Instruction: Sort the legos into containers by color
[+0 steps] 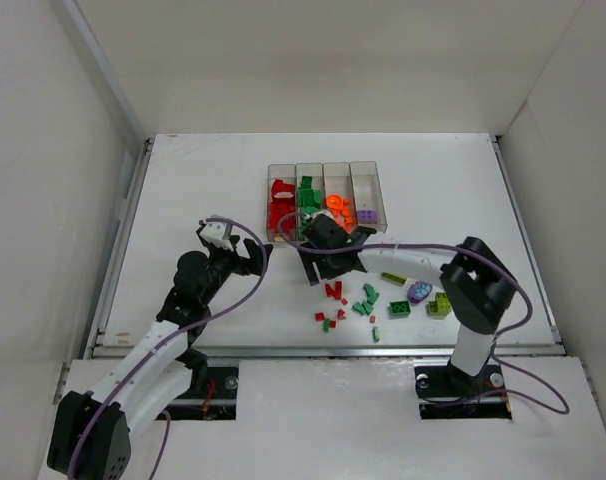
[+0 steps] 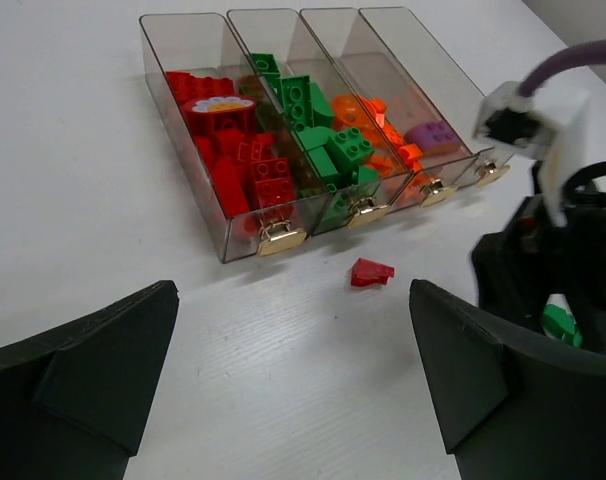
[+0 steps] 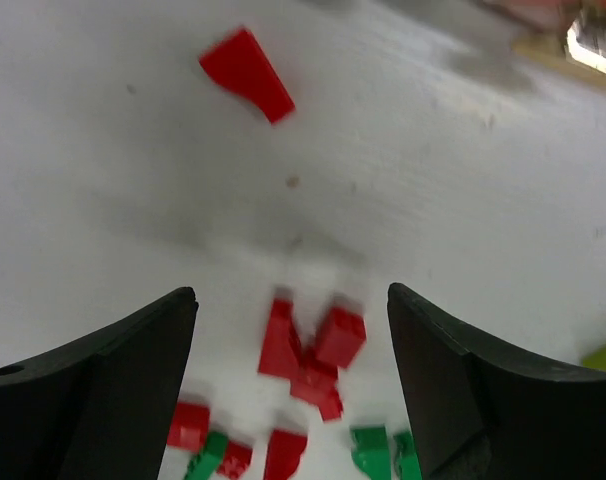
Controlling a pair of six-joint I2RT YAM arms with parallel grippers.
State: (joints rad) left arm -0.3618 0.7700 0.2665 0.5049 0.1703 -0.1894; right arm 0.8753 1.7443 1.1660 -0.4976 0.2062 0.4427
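Note:
The four clear containers [image 1: 323, 172] stand in a row at mid-table and hold, from left to right, red, green, orange and purple legos; they also show in the left wrist view [image 2: 188, 40]. Loose red legos [image 1: 333, 290] and green legos [image 1: 366, 300] lie in front of them. My right gripper [image 1: 319, 268] is open and empty, low over a cluster of red legos [image 3: 313, 350]. A red wedge [image 3: 246, 73] lies beyond it. My left gripper [image 1: 251, 256] is open and empty above bare table, with the same red wedge [image 2: 371, 272] ahead of it.
A purple oval piece [image 1: 419, 292], a lime brick [image 1: 440, 304], a green brick [image 1: 399, 309] and a flat lime piece [image 1: 393, 277] lie to the right. The right arm [image 2: 553, 250] is close beside my left gripper. White walls enclose the table.

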